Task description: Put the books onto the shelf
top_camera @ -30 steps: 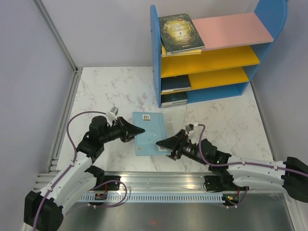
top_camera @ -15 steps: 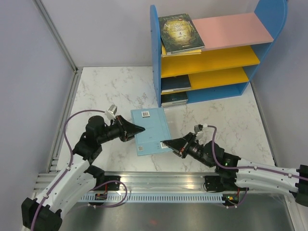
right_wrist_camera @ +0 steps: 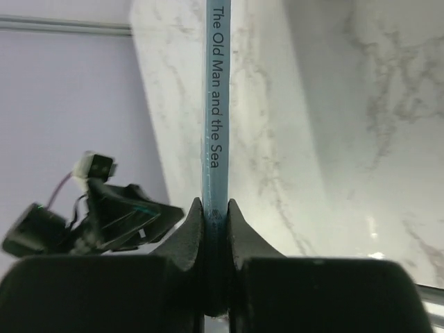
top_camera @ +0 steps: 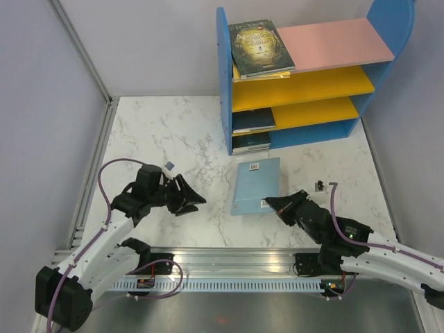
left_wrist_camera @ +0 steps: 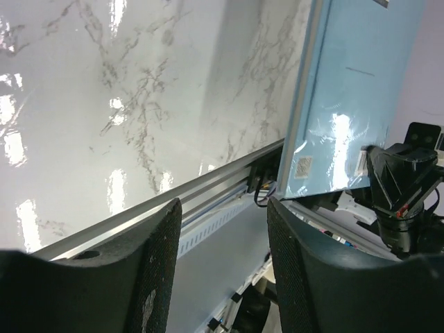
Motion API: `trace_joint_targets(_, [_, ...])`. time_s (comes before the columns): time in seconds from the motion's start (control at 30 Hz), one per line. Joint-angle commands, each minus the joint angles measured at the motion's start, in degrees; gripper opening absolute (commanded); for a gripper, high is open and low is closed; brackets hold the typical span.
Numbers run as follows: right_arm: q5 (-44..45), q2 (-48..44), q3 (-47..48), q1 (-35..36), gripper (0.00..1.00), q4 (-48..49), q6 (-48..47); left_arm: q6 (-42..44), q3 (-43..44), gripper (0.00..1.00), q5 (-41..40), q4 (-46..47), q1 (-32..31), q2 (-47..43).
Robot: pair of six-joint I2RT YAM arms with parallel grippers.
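Nearest the camera, the right gripper (top_camera: 272,202) is clamped on the right edge of a pale blue book (top_camera: 255,184) just in front of the shelf (top_camera: 225,83), probably to carry it there. The left gripper (top_camera: 191,198), farther from the shelf, stands half open and empty. It is unclear whether the book is lifted or rests on the desk (top_camera: 159,132). Its front cover is hidden. On the shelf, a green book (top_camera: 260,45) covers most of a yellow book (top_camera: 267,75). Two dark books (top_camera: 253,119) below sit in shadow.
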Motion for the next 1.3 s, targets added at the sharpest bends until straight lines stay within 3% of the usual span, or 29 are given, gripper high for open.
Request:
trace_joint_targets(0.0, [-0.4, 3.9, 3.5, -4.6, 0.00, -2.3, -1.8, 5.5, 0.4, 0.56, -2.0, -3.6, 0.0, -0.6])
trace_joint_targets(0.13, [-9.7, 8.9, 5.7, -13.3, 0.00, 3.5, -10.5, 5.7, 0.0, 0.54, -1.8, -3.9, 0.1, -1.0])
trace_joint_targets(0.23, [-11.3, 5.1, 4.1, -18.7, 0.00, 11.0, -12.3, 5.9, 0.1, 0.54, -1.7, -4.6, 0.1, -1.6])
trace_joint_targets(0.4, [-17.2, 3.4, 4.6, -27.0, 0.00, 11.8, -14.4, 6.8, 0.6, 0.54, -2.0, -5.5, 0.1, -2.1])
trace_joint_targets(0.97, [-35.5, 14.7, 1.7, -43.0, 0.00, 30.3, -14.7, 8.7, 2.6, 0.54, -2.6, -6.8, 0.1, -0.6])
trace_joint_targets(1.27, [-42.7, 26.6, -1.9, -46.9, 0.00, 47.4, -11.0, 9.6, 3.8, 0.54, -3.7, -7.3, 0.1, 1.0])
